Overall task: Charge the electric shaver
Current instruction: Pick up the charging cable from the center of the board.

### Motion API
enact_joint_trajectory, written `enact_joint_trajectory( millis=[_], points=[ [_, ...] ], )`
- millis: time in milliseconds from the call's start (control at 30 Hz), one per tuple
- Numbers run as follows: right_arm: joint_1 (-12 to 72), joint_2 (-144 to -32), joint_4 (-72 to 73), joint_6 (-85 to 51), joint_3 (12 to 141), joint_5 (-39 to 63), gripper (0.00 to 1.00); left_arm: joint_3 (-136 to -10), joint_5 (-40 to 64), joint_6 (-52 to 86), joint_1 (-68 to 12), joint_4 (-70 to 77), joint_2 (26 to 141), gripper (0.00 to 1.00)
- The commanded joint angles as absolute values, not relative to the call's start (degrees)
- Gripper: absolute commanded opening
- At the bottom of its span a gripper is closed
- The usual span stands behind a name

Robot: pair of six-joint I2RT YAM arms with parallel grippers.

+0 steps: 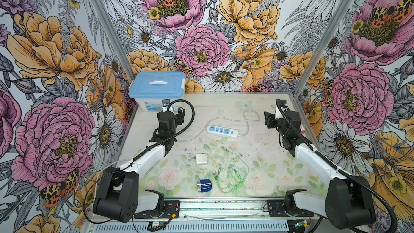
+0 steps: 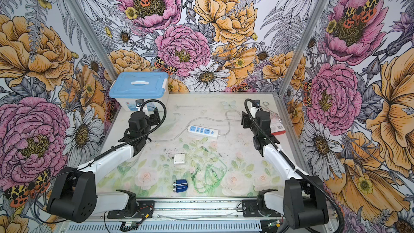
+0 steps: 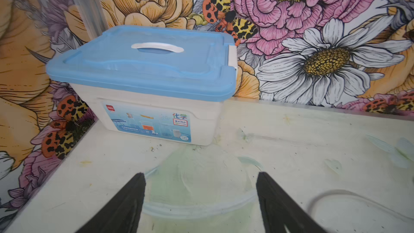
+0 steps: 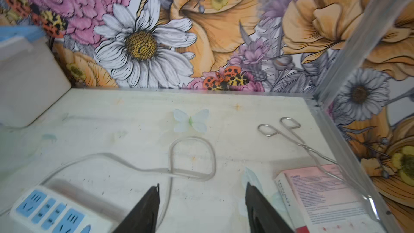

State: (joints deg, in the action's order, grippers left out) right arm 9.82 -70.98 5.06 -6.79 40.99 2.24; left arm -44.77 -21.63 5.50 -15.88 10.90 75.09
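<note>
electric shaver (image 1: 204, 185) lying on table (image 1: 224, 108), beside green cable (image 1: 230, 173)

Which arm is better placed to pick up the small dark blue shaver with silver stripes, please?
Probably the left: the dark blue shaver lies on the left arm's side of the coiled green cable, which sits between it and the right arm.

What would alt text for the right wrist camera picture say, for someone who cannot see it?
The right gripper, its two black fingers apart and empty, hangs over a pale table. Around it lie a white power strip with blue sockets, its looping cable, metal tongs and a pink box, before floral walls.
</note>
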Motion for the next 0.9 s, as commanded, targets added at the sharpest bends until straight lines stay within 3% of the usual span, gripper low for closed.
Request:
enact_joint_trajectory(
  millis=[0,200,300,400,867],
  points=[
    [16.19,-72.46,-7.2,-7.97,40.77,7.05,0.56,-50.78,-20.41,11.78,-16.0,-6.22,74.53,0.79],
    [27.72,-76.38,-9.01,-10.53,41.61,11.99,0.46,-55.95,-4.61,14.86,-14.59,-17.28,72.33,0.79],
    [30.73,-79.98,-9.78,-10.98,42.08,14.29,0.39,-57.03,4.19,14.59,-12.5,-21.55,70.25,0.79],
    [32.7,-82.82,-9.94,-10.86,42.92,14.01,0.39,-55.34,11.16,14.82,-9.25,-22.81,67.53,0.8],
    [37.18,-94.32,-10.11,-8.27,51.04,10.99,0.29,-51.86,17.94,14.24,-7.21,-22.71,67.67,0.81]
  ],
)
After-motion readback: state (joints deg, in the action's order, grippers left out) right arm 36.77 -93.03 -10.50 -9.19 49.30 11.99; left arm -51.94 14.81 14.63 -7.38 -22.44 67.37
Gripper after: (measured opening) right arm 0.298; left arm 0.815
